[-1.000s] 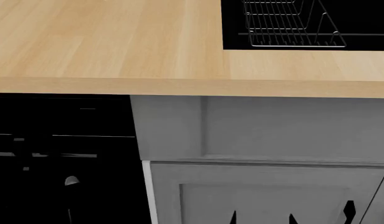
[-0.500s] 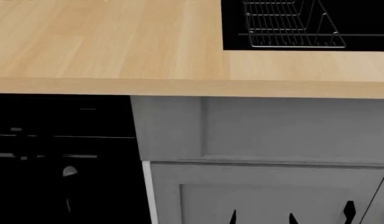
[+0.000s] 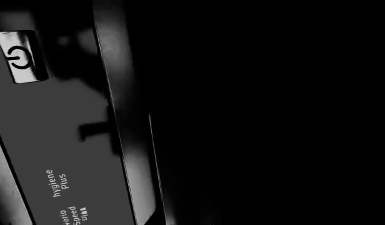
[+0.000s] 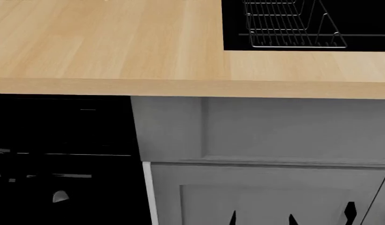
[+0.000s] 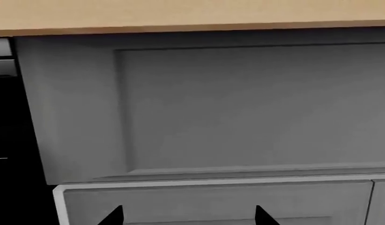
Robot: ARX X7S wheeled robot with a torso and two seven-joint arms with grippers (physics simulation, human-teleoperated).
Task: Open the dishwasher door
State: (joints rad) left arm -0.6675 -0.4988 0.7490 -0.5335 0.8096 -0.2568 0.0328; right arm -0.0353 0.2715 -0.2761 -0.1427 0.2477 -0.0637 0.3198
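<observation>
The dishwasher door [image 4: 67, 126] is the glossy black panel under the counter at the left of the head view, with a fine seam [image 4: 86, 154] and a thin grey bar handle [image 4: 67, 176]. My left gripper is black against the black door and I cannot make out its jaws in either view. The left wrist view shows the door's grey control strip [image 3: 61, 140] with a power button [image 3: 20, 57] and small lettering, close up. My right gripper [image 5: 189, 218] is open and empty in front of the grey cabinet; its fingertips [image 4: 233, 218] show at the head view's bottom.
A wooden counter [image 4: 117, 51] runs across the top, with a black sink [image 4: 361, 23] and wire rack [image 4: 286, 23] at the back right. Grey panelled cabinet fronts [image 4: 274, 126] fill the right, also seen in the right wrist view [image 5: 242, 108]. A black cabinet handle [image 4: 350, 211] is lower right.
The door's seam and bar handle have dropped lower in the head view, and the small grey part below them went down too. The right gripper has not moved.
</observation>
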